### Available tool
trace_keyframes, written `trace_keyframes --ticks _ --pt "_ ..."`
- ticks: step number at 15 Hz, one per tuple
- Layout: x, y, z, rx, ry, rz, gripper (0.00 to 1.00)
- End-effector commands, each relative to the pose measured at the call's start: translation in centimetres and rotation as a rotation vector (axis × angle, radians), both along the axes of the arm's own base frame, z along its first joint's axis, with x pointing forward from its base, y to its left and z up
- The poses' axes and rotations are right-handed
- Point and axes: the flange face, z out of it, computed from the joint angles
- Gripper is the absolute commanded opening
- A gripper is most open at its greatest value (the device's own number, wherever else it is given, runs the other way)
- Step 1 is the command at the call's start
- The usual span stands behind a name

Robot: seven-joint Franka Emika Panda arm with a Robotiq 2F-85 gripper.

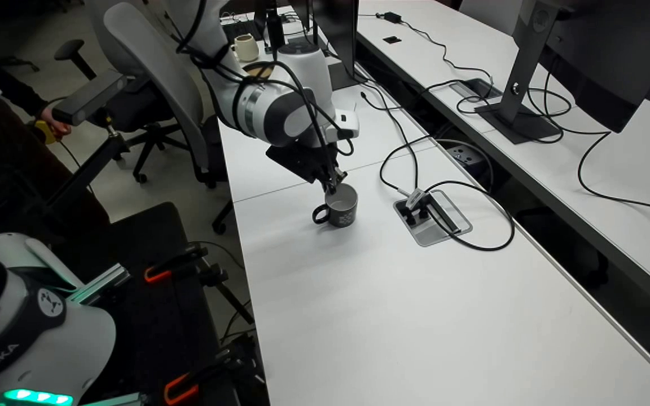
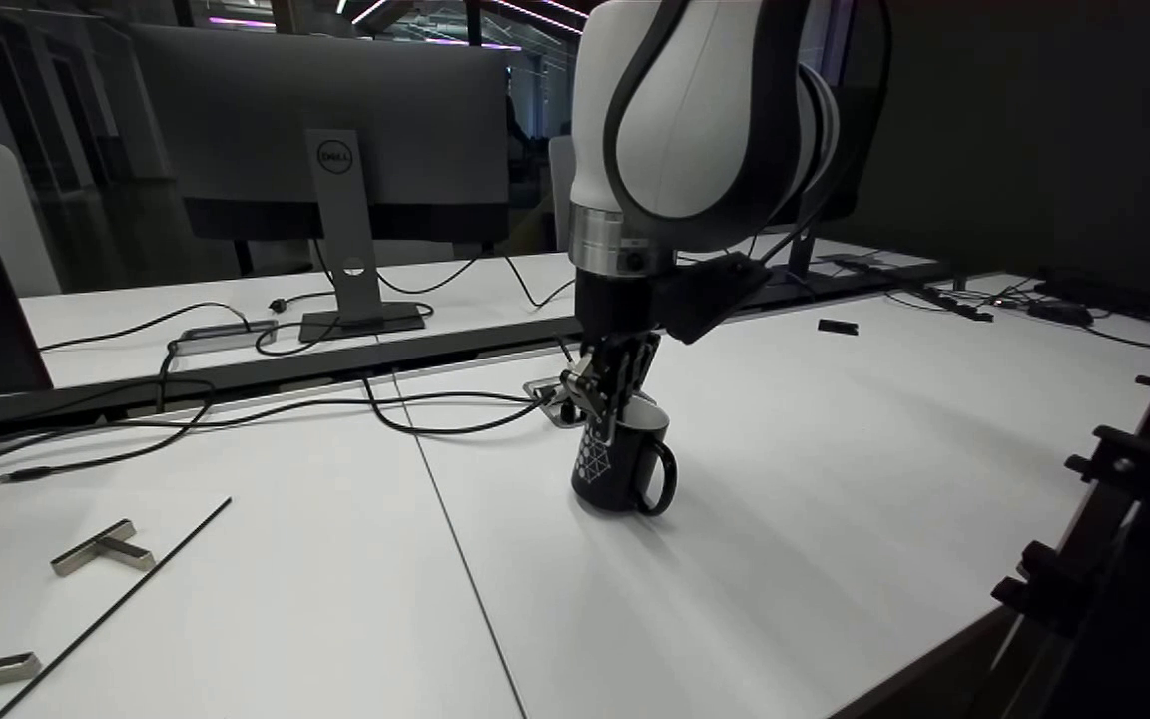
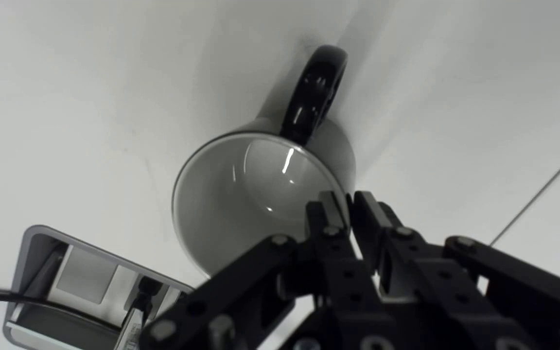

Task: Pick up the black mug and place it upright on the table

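Evidently clamping the rim of the black mug (image 2: 623,466) between the nearly met fingertips (image 3: 329,209) of the claw (image 3: 348,203). With the mug below and to one side, roughly upright; touching the worktop (image 1: 443,316). Best moved straight along its long axis.

Mug (image 1: 342,213) on table (image 1: 404,316), near cable outlet (image 1: 437,232); tool (image 3: 347,206) astride mug rim.
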Motion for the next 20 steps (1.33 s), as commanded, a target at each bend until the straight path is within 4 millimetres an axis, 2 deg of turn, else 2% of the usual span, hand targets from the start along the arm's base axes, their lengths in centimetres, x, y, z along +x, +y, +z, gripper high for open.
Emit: trace_keyframes --ticks 1,9,10,11,19,20 --pt "0.3 -0.8 0.5 -0.041 0.005 -0.026 0.03" --pt "1.0 -0.6 0.2 -0.038 0.006 -0.012 0.03" --pt "1.0 -0.5 0.2 -0.032 0.003 -0.011 0.39" --pt "1.2 -0.3 0.3 -0.031 -0.004 -0.011 0.40" --pt "1.3 0.2 0.9 -0.020 -0.036 -0.017 0.98" --pt "1.0 0.1 1.2 -0.014 -0.052 -0.023 1.00"
